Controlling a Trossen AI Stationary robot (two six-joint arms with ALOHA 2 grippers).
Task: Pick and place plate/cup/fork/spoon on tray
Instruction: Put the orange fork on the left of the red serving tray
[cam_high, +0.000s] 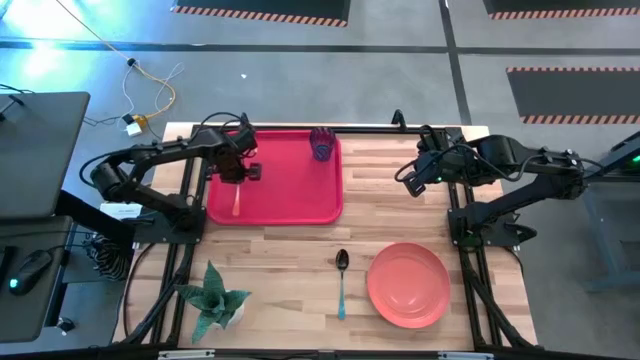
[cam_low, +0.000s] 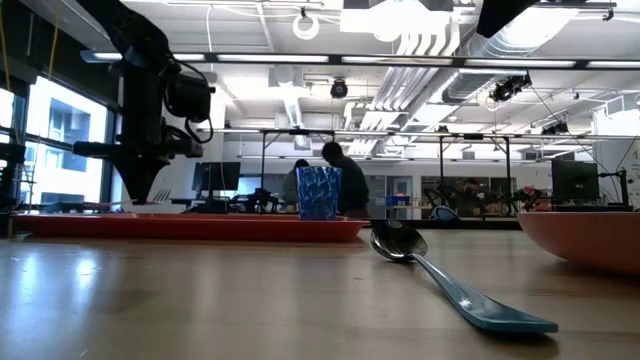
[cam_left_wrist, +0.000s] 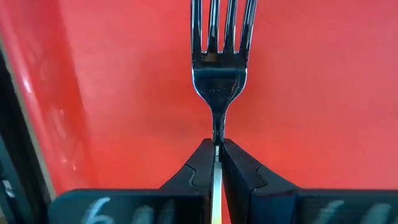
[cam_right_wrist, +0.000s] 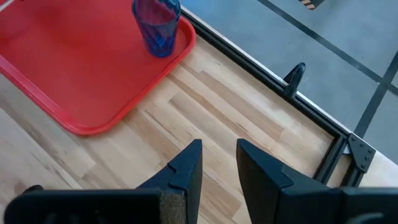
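The left tool (cam_high: 237, 172) hung over the left part of the red tray (cam_high: 290, 205), clenched on the fork (cam_left_wrist: 217, 68); in the left wrist view its two dark fingers (cam_left_wrist: 199, 168) pinched the fork's neck just below the tines, with the tray's red floor behind. From above, the fork's orange handle showed below the tool, over the tray. The cup (cam_high: 322, 143) stood upright in the tray's far right corner. The right tool (cam_high: 412, 180) waited above the bare wood at the table's (cam_high: 400, 230) right side, well apart from the tray, its fingers (cam_right_wrist: 186, 168) parted with nothing between them. The plate (cam_high: 407, 285) lay on the table near the front right, and the spoon (cam_high: 341, 280) lay just beside it on its left, bowl pointing toward the tray, both off the tray.
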